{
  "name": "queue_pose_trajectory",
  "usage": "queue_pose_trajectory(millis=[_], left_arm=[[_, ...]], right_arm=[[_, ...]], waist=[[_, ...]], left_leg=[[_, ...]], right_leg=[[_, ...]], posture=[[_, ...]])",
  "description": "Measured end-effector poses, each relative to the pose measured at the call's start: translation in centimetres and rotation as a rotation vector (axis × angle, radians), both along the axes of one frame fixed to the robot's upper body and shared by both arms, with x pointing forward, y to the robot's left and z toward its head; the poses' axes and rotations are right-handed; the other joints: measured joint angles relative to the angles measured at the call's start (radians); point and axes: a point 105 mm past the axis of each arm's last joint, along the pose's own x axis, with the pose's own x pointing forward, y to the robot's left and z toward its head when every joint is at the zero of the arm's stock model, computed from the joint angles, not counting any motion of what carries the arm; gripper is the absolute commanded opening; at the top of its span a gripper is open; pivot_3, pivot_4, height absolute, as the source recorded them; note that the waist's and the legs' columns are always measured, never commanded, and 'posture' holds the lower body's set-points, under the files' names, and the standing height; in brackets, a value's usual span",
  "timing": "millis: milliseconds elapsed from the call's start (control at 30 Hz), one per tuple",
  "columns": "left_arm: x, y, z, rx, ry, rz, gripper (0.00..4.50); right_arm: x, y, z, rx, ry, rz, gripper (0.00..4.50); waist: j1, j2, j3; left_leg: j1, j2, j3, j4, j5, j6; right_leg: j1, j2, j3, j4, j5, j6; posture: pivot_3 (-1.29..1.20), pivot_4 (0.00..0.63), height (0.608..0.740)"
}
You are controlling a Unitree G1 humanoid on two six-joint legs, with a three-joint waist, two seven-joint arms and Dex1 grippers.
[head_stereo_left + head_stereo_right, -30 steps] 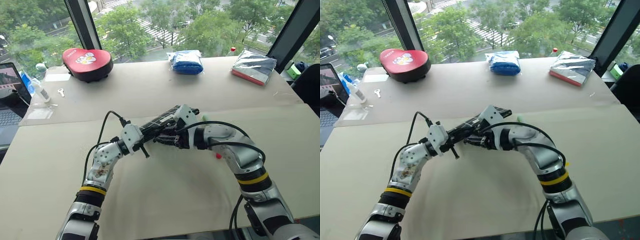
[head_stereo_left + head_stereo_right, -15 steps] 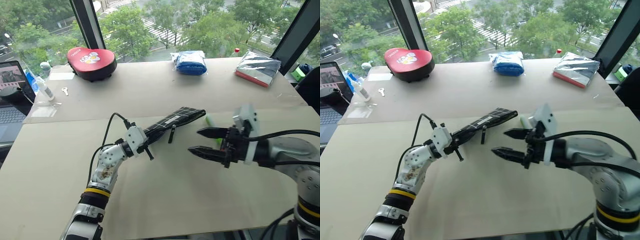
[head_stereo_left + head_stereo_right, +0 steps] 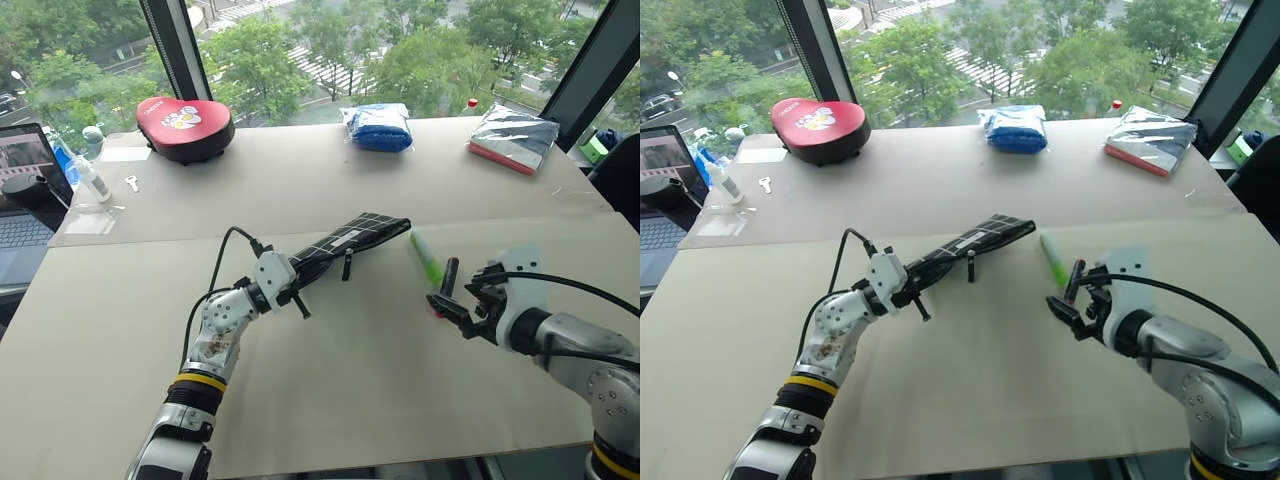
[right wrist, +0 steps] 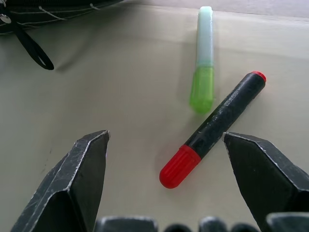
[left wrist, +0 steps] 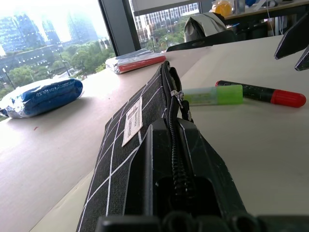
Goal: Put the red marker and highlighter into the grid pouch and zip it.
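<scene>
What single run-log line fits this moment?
left gripper: shut on pouch | right gripper: open over marker | highlighter: on table beside marker

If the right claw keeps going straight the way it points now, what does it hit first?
Most likely the red marker, lying on the table between the open right claw's fingers, with the highlighter just beyond it. Depth is hard to judge.
</scene>
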Motion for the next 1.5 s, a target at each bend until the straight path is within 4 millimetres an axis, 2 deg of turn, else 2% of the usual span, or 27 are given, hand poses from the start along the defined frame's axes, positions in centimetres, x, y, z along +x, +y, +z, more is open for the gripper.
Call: queue_pose_trajectory(millis=[200,333,633,1000,1100,1367,1400,1500], left_arm=[[0.0,-0.1,0.0,-0.005,0.002,-0.002,0.00],[0.0,-0.1,0.0,-0.006,0.002,-0.002,0.00],[0.1,0.1,0.0,-0.009,0.000,0.007,0.00],[-0.4,0.4,0.0,-0.005,-0.025,0.007,0.00],[-0.4,0.4,0.0,-0.005,-0.027,0.006,0.00],[-0.4,0.5,0.0,-0.004,-0.027,0.008,0.00],[-0.4,0.5,0.0,-0.005,-0.027,0.008,0.00],[-0.4,0.6,0.1,-0.003,-0.028,0.008,0.00]], right_arm=[[0.3,-0.5,-0.8,-0.014,0.012,-0.071,4.15],[1.0,-0.9,-2.1,-0.032,0.048,-0.114,4.15],[2.5,-1.5,-3.5,-0.048,0.058,-0.146,4.15],[3.3,-1.9,-4.0,-0.096,0.019,-0.141,4.15],[3.4,-2.1,-4.0,-0.105,0.011,-0.148,3.47],[3.6,-3.9,-4.0,-0.168,-0.001,-0.216,0.69],[3.5,-4.0,-4.0,-0.173,-0.003,-0.226,0.53],[3.5,-4.4,-4.0,-0.181,-0.007,-0.242,0.53]], waist=[[0.000,0.000,0.000],[0.000,0.000,0.000],[-0.001,0.000,0.000],[-0.001,0.000,0.000],[-0.001,0.000,0.000],[0.002,0.000,0.000],[0.002,0.000,0.000],[0.002,0.000,0.000]], left_leg=[[0.000,0.000,0.000,0.000,0.000,0.000],[0.000,0.000,0.000,0.000,0.000,0.000],[0.000,0.000,0.000,0.000,0.000,0.000],[0.000,0.000,0.000,0.000,0.000,0.000],[0.000,0.000,0.000,0.000,0.000,0.000],[0.000,0.000,0.000,0.001,0.000,0.000],[0.000,0.000,0.000,0.001,0.000,0.000],[0.000,0.000,0.000,0.001,0.000,0.000]], right_leg=[[0.000,0.000,0.000,0.000,0.000,0.000],[0.000,0.000,0.000,0.000,0.000,0.000],[0.000,0.000,0.000,0.000,0.000,0.000],[0.000,0.000,0.000,0.000,0.000,0.000],[0.000,0.000,0.000,0.000,0.000,0.000],[0.001,0.000,0.000,0.000,0.000,0.000],[0.001,0.000,0.000,0.000,0.000,0.000],[0.001,0.000,0.000,0.000,0.000,0.000]], posture=[[0.00,0.150,0.740],[0.00,0.150,0.740],[0.00,0.150,0.740],[0.00,0.150,0.740],[0.00,0.150,0.740],[0.00,0.150,0.740],[0.00,0.150,0.740],[0.00,0.150,0.740]])
